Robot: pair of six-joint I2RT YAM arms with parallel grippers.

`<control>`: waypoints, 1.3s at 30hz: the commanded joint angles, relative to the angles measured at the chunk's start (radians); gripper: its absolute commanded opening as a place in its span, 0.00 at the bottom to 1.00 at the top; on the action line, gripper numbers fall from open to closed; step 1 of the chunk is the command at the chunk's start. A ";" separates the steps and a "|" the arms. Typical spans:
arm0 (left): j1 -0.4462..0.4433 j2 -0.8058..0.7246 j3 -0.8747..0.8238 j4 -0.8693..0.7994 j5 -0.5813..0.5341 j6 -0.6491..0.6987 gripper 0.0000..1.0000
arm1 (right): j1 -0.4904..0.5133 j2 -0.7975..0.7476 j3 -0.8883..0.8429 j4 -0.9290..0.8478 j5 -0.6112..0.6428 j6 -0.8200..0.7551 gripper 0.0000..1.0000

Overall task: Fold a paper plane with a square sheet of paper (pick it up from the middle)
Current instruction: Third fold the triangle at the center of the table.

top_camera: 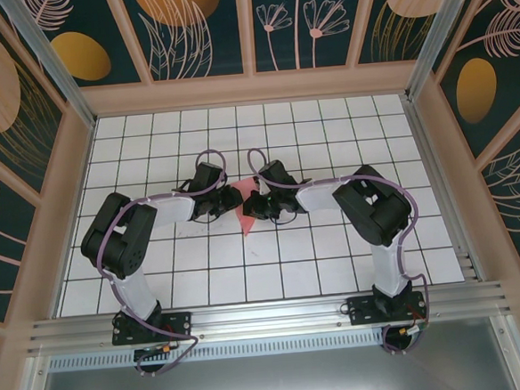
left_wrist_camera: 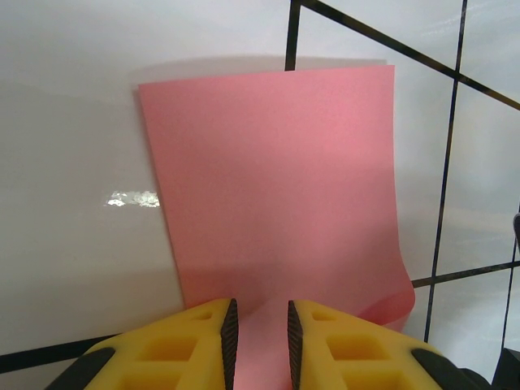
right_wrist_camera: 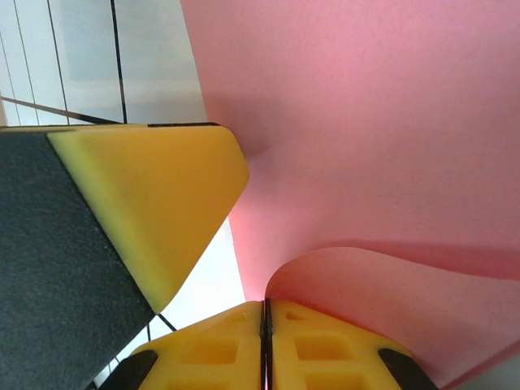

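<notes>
The square sheet of paper [top_camera: 246, 216], salmon pink, lies at the middle of the white grid table, between the two grippers. In the left wrist view the sheet [left_wrist_camera: 276, 179] lies mostly flat, with its right corner curled up. My left gripper [left_wrist_camera: 259, 313] stands on it, its jaws a narrow gap apart, and a strip of paper shows in that gap. My right gripper [right_wrist_camera: 264, 307] has its jaws pressed together on an edge of the sheet [right_wrist_camera: 366, 122], which curls up in a loop just behind the fingers. In the top view the left gripper [top_camera: 229, 200] and right gripper [top_camera: 259, 204] almost touch.
A yellow and black finger of the left gripper [right_wrist_camera: 154, 211] looms close at the left of the right wrist view. Wooden walls [top_camera: 253, 88] with patterned panels enclose the white tiled table [top_camera: 336, 261]. An aluminium rail [top_camera: 268, 315] runs along the near edge.
</notes>
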 commanded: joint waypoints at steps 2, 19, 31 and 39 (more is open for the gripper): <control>0.004 0.011 0.009 -0.015 0.016 0.020 0.25 | 0.011 0.019 0.026 -0.020 -0.001 -0.023 0.13; 0.004 -0.008 0.006 -0.017 0.014 0.015 0.25 | 0.012 0.031 0.032 -0.038 0.044 -0.013 0.13; 0.004 -0.037 0.006 -0.024 -0.003 -0.006 0.26 | 0.012 0.047 0.032 -0.052 0.049 -0.016 0.18; 0.067 -0.155 -0.063 -0.002 -0.075 -0.087 0.30 | 0.013 0.042 0.023 -0.071 0.057 -0.033 0.37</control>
